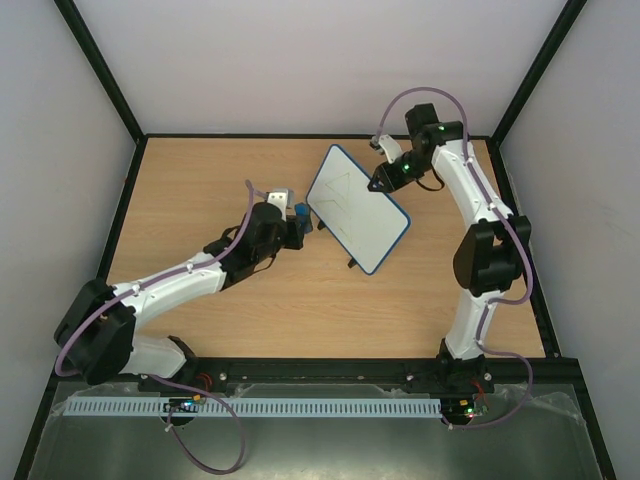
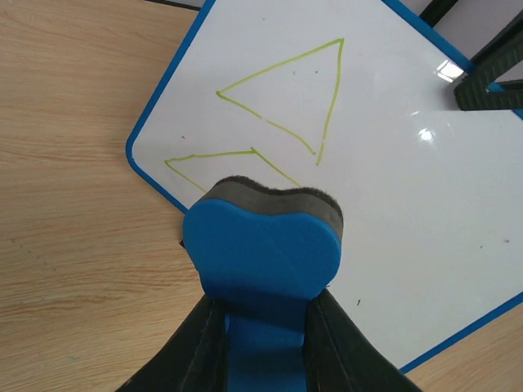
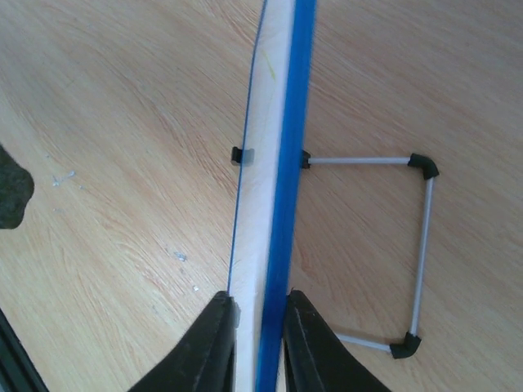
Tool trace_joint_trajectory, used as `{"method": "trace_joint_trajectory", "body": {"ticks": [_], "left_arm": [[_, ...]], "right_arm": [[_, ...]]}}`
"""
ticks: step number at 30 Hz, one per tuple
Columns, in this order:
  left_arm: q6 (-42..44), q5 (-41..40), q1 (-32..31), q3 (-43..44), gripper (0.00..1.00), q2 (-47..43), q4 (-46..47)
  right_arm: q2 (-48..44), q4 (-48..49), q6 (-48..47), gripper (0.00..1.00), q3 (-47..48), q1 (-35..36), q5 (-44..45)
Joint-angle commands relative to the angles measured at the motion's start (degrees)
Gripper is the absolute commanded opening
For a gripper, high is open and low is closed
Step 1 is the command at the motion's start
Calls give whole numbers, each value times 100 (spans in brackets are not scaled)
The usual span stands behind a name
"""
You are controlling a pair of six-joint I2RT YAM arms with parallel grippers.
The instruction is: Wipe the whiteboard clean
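The whiteboard (image 1: 357,207) is a white board with a blue rim, propped tilted on the wooden table. It bears yellow-green triangle outlines (image 2: 290,94). My left gripper (image 1: 296,222) is shut on a blue eraser (image 2: 261,249) with a dark felt pad, whose felt end is held just off the board's left edge. My right gripper (image 1: 381,184) is shut on the board's far edge; in the right wrist view its fingers (image 3: 214,343) clamp the rim of the whiteboard (image 3: 278,204) edge-on.
The board's wire stand with black corner pieces (image 3: 421,253) rests on the table behind the board. Black frame posts and white walls enclose the table (image 1: 200,190). A black rail (image 1: 330,375) runs along the near edge.
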Motion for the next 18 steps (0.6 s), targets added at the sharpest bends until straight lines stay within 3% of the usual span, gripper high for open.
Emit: {"method": "trace_joint_trajectory", "body": {"ticks": [1,5,11,18], "left_arm": [[372,113,8,231,3,-79,-297],[395,192,8,231,3,-66,-295],[638,-19,-1,143,3,-189,-339],[1812,-562,-371,-383,3,-434,330]], "right_arm": [[181,-312,12,13,229,11,120],[201,-397,-32,2,291,7,59],[189,-906,-449,2,254,12,-75],[-326,-914,-642,2,-365,90,-145]]}}
